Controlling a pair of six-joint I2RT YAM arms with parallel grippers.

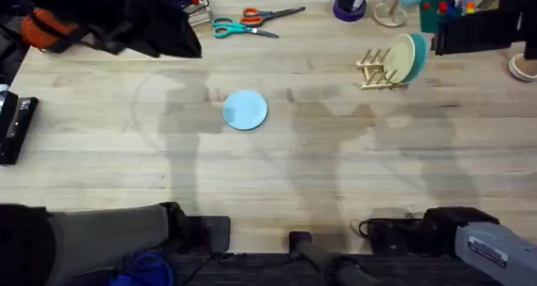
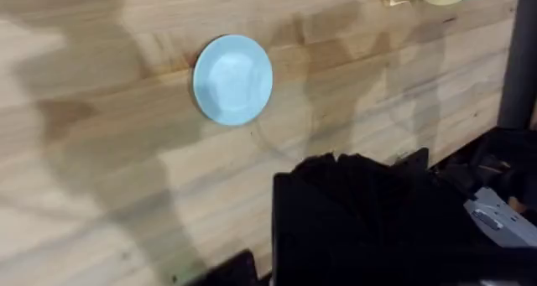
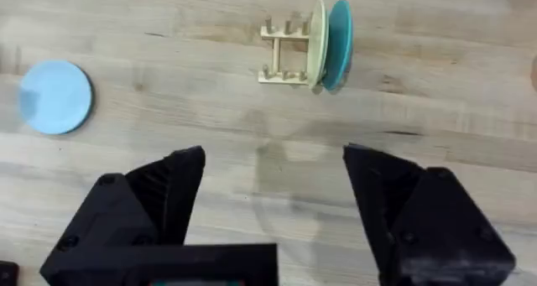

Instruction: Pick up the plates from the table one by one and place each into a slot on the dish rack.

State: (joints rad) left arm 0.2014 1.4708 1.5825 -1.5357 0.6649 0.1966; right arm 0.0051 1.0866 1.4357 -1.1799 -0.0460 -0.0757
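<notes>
Right end effector (image 3: 273, 210) gapes; its wrist view shows rack pegs (image 3: 285, 51).

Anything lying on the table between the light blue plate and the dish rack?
No. In the overhead view, only bare table lies between the light blue plate and the dish rack.

One light blue plate (image 1: 245, 110) is lying flat on the light-wood bench (image 1: 277, 169), roughly mid-bench, all by itself and well apart from the rack. It's small, round and plain, face up. The dish rack (image 1: 376, 71) sits toward the far right, a little tan wooden thing with upright pegs. Two plates are already standing on edge in it, side by side at the same end: a pale cream-yellow plate (image 1: 403, 58) and right behind it a teal plate (image 1: 419, 53), the two pretty much touching. The rest of the rack's slots look open.
</notes>
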